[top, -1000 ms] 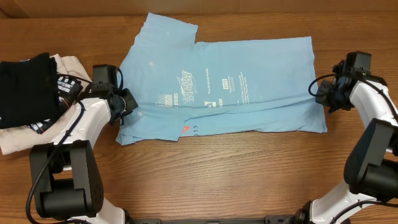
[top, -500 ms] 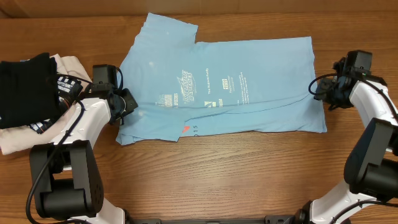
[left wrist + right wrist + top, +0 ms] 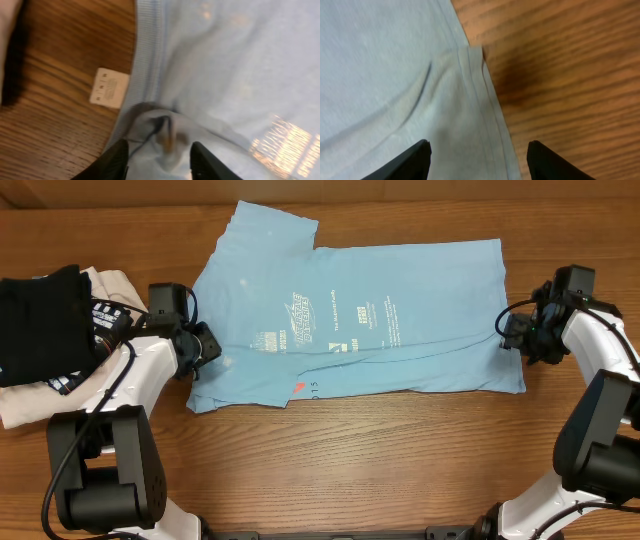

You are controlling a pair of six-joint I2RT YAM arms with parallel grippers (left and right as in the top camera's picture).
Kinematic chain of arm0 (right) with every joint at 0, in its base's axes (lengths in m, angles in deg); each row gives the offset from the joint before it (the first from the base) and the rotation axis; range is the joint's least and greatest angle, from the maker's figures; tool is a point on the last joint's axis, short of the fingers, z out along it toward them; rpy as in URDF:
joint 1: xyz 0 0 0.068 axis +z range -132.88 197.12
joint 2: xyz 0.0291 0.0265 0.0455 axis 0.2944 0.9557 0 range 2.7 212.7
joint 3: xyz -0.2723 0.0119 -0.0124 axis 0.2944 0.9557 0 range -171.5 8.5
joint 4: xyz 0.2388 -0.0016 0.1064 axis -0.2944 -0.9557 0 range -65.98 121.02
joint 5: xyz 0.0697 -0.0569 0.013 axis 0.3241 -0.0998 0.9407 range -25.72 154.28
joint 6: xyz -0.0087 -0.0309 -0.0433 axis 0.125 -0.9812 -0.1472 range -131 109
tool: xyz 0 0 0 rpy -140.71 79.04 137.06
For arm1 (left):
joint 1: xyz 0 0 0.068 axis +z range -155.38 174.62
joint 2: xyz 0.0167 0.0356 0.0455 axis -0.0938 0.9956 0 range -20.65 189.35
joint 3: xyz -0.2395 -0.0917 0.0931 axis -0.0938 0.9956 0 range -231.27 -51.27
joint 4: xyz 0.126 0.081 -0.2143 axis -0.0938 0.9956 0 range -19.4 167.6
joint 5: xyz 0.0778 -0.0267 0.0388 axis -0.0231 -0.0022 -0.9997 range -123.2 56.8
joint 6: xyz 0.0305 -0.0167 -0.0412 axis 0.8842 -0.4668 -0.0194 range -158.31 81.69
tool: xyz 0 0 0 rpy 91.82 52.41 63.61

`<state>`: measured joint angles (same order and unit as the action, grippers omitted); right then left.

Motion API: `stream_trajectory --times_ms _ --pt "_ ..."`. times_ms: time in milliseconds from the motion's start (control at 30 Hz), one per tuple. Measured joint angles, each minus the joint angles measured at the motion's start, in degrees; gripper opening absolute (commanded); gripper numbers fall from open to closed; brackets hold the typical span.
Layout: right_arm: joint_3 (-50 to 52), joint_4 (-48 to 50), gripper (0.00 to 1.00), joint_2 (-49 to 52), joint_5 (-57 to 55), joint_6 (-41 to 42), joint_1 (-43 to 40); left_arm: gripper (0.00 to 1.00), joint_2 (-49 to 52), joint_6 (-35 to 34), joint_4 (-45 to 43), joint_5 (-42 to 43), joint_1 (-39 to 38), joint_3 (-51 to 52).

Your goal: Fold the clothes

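Observation:
The clothes, a sky-blue T-shirt [image 3: 350, 320] with white print, lie partly folded across the middle of the table, one sleeve sticking out at the top left. My left gripper [image 3: 207, 346] hovers at the shirt's left edge, jaws apart. In the left wrist view a bunched fold of blue cloth [image 3: 165, 135] lies loose between the fingers [image 3: 118, 161], and the left gripper [image 3: 160, 162] is open. My right gripper [image 3: 511, 331] stands open at the shirt's right edge. In the right wrist view the shirt's stitched hem [image 3: 480, 115] runs between the spread jaws of the right gripper [image 3: 477, 161].
A black folded garment [image 3: 40, 320] rests on a beige one [image 3: 25, 405] at the left edge, just behind my left arm. A small white label [image 3: 109, 87] lies on the wood beside the shirt's ribbed edge. Bare wooden table [image 3: 380, 460] spans the front.
Both grippers have gone from shut to open and let go of the shirt's edges. The right gripper has shifted slightly toward the shirt. The shirt lies as before.

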<state>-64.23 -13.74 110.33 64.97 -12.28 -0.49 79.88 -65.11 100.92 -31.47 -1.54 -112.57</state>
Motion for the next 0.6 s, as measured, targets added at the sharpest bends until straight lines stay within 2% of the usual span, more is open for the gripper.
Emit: stream_trajectory --times_ms 267,433,600 --pt "0.0 -4.11 0.66 0.0 0.0 0.0 0.0 0.49 0.0 2.89 10.56 7.98 -0.44 -6.91" --pt "0.0 -6.4 0.66 0.0 0.0 0.28 0.0 0.5 0.0 3.21 17.94 8.11 -1.95 -6.73" --pt "0.0 -7.3 0.65 0.0 0.0 0.68 0.0 0.49 0.0 3.21 18.56 7.08 -3.02 -3.5"
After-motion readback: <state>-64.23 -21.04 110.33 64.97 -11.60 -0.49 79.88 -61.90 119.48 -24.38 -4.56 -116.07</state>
